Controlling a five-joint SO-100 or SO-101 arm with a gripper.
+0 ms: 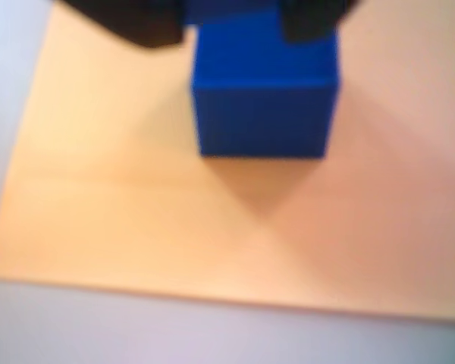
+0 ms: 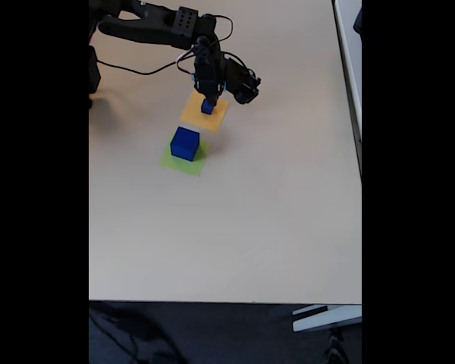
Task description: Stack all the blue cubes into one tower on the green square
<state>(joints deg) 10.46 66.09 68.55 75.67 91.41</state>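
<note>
The pale bench (image 2: pixel 235 227) carries two paper squares lying just beside each other, corner near corner: an orange-yellow square (image 2: pixel 205 112) nearer the arm and the green square (image 2: pixel 183 160) below it in the fixed view. The black arm (image 2: pixel 155 24) reaches in from the upper left of that view, with thin cables looping beside its wrist. The large blue cube (image 2: pixel 185 143) stands flat on the green square, one vertical edge turned toward the fixed camera; nothing rests on top of it. A smaller blue cube (image 1: pixel 264 95) sits over the orange-yellow square, upright, one face square to the wrist camera, with a soft shadow on the paper just below it. The pincer (image 1: pixel 231 23) comes down from above, its two dark fingers (image 1: pixel 148 23) above this cube, apparently closed on another small blue cube, though blur hides the contact. The lower cube rests on the paper. No writing or labels can be read on any surface.
</note>
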